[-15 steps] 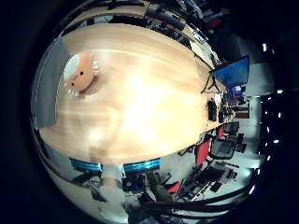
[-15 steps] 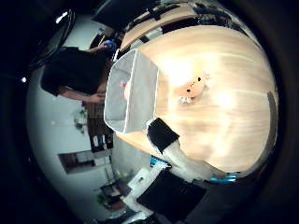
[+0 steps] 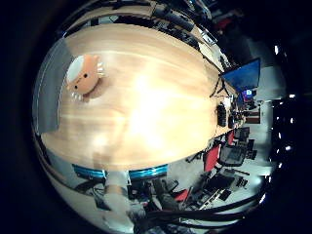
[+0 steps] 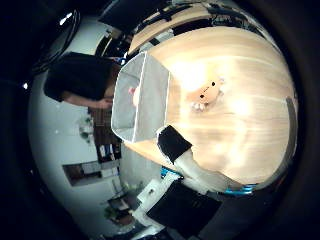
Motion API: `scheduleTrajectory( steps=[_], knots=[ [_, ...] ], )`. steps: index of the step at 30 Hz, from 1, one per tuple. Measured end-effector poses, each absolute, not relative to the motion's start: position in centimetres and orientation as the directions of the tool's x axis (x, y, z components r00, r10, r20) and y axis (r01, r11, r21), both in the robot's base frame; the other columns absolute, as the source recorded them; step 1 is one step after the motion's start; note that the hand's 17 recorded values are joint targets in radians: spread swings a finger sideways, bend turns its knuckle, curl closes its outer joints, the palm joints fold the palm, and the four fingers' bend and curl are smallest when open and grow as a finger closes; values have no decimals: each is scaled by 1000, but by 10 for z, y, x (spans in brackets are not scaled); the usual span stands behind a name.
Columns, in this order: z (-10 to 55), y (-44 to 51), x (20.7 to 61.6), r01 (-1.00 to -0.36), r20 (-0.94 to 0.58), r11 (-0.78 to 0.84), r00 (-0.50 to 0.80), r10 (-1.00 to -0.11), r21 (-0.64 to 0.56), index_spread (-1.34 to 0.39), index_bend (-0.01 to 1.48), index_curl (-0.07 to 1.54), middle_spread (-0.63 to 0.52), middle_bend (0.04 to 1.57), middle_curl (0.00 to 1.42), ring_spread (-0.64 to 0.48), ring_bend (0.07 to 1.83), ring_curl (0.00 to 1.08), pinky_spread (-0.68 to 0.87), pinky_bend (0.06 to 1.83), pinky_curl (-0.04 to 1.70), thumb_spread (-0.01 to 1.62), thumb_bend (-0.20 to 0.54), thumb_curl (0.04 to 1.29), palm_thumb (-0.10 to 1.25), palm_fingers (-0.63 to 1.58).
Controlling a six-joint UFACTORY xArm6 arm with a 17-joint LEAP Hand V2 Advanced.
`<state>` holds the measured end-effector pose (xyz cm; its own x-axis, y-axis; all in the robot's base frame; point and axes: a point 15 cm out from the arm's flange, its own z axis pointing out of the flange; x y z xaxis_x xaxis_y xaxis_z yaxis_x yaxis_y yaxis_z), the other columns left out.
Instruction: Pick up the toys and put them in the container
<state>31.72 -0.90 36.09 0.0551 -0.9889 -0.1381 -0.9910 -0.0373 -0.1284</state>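
An orange plush toy (image 4: 207, 93) with a round face and small white paws lies on the wooden table (image 3: 161, 112), just beside the long side wall of the grey container (image 4: 150, 97). Whether it touches that wall cannot be told. It rests on bare wood near the table's edge where the container stands, well apart from the table's far end.

The container is an open fabric box with pale inner walls, set close to the table's edge. Something small and pink (image 4: 132, 91) shows inside it, too little to name.

The hand (image 4: 187, 157) shows only as one white finger with a black tip, reaching out over the table edge toward the container's corner; it touches neither toy nor container. It holds nothing in sight, but whether its fingers are spread or curled cannot be told from so small a part.

The rest of the table top is bare wood with bright glare at its middle. Beyond its far end stand a monitor (image 3: 243, 75) with a blue screen and red and black chairs (image 3: 222, 156) on the floor.
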Motion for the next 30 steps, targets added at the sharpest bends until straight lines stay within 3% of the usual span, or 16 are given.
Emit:
scheduleTrajectory(
  steps=[17,30],
  knots=[
    [345,1,356,-985,-131,-70,91,-987,-159,-463,172,329,-138,261,371,-78,409,212,370,204,235,1049,-25,278,308,391],
    [310,29,401,-987,-141,-131,144,-979,-97,-456,164,319,-127,230,365,-60,379,209,367,238,260,1044,-25,279,320,355]
  ],
)
